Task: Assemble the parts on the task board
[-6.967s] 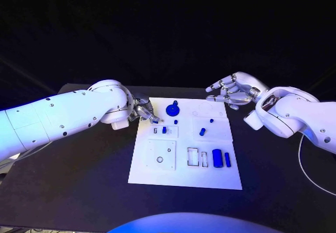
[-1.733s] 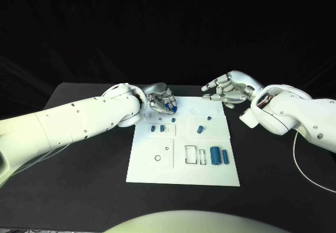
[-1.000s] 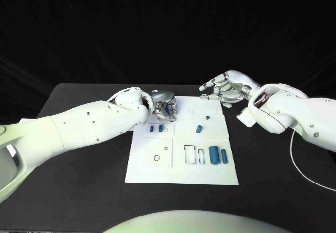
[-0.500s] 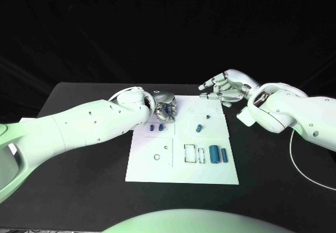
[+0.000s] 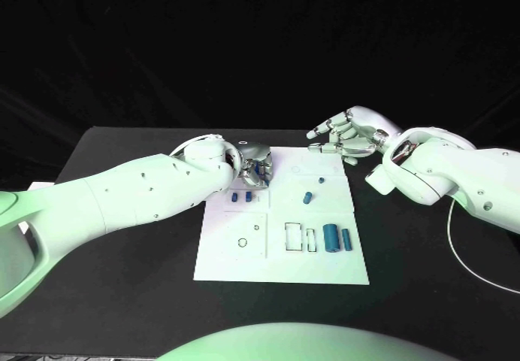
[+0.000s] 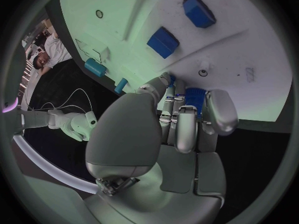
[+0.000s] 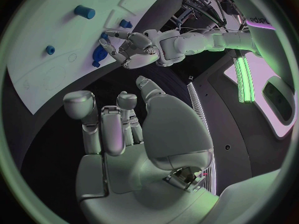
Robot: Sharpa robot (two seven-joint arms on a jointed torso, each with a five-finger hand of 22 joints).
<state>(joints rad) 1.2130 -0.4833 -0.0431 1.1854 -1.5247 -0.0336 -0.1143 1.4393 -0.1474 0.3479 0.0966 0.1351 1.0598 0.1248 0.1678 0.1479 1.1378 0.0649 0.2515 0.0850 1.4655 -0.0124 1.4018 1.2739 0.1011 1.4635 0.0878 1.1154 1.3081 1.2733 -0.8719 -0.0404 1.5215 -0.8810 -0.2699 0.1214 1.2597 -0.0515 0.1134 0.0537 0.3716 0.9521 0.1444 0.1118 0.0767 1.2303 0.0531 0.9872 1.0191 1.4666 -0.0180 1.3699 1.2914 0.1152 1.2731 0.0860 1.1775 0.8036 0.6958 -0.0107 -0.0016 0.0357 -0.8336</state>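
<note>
The white task board (image 5: 279, 259) lies in the middle of the black table. My left hand (image 5: 255, 167) hangs over the board's far left corner, fingers curled beside a blue part (image 6: 194, 95); the right wrist view shows that hand (image 7: 132, 49) with the blue part (image 7: 99, 55) by it on the board. My right hand (image 5: 347, 135) hovers beyond the board's far right corner, fingers spread, holding nothing. On the board are two small blue blocks (image 5: 240, 197), a blue peg (image 5: 308, 198), a tiny blue piece (image 5: 321, 180) and two blue cylinders (image 5: 337, 239).
Rectangular slots (image 5: 294, 236) and a square plate with a small round hole (image 5: 244, 242) mark the board's near half. My left arm (image 5: 119, 199) stretches across the table's left side. A white cable (image 5: 468, 248) runs along the table's right edge.
The large blue part that lay at the board's far left 7 s ago still lies there, now by my left hand. In the last second the left hand has barely shifted; the right hand stays open.
</note>
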